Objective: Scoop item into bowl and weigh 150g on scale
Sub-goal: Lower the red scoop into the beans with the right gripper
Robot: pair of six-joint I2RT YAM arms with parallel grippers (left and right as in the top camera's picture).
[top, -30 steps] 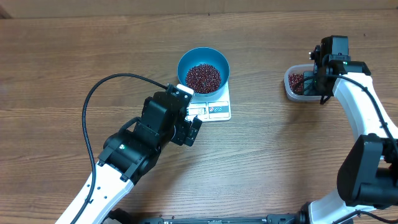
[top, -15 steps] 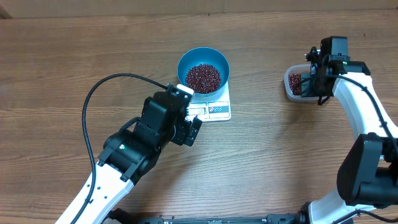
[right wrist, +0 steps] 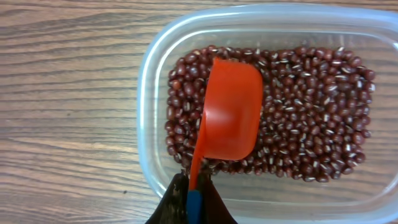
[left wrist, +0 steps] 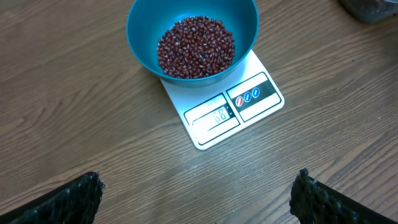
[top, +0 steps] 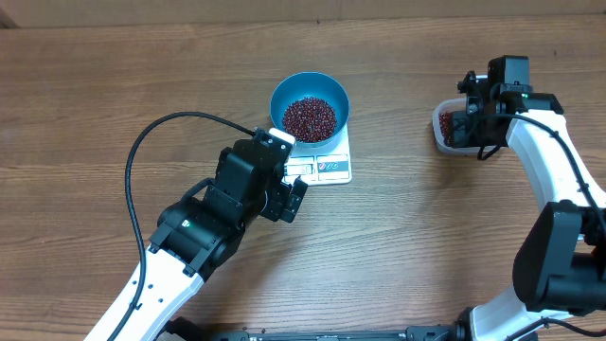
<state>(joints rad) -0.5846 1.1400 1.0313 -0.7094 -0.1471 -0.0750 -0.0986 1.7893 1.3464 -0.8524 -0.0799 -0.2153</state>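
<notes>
1. The blue bowl (left wrist: 142, 31) stands on the far part of the white scale (left wrist: 249, 102), near the middle of the wooden table (top: 426, 246).
2. A heap of dark red-brown beans (left wrist: 195, 47) lies in the bottom of the bowl; the blue wall above the heap is bare.
3. The near edge of the scale is not covered by the bowl. It shows the grey display (left wrist: 214, 115) and, on the right of it, three small buttons (left wrist: 247, 96). The digits are too small to read.
4. The left gripper (left wrist: 198, 202) hangs over the table just on the near side of the scale. Its two dark fingers (left wrist: 68, 202) stand wide apart and nothing is between them.
5. A black cable (top: 142, 161) makes a loop from the left arm toward the left side of the table.
6. The clear plastic tub (right wrist: 149, 93) stands on the right, well apart from the scale, and more beans (right wrist: 311, 112) cover its bottom.
7. The right gripper (right wrist: 191, 199) is over the near edge of the tub. Its fingers are closed on the handle of the red scoop (right wrist: 231, 115), just at the blue tip of the handle.
8. The cup of the scoop is in the left half of the tub, over the beans. I cannot tell if there are beans in it, or which side is up.
</notes>
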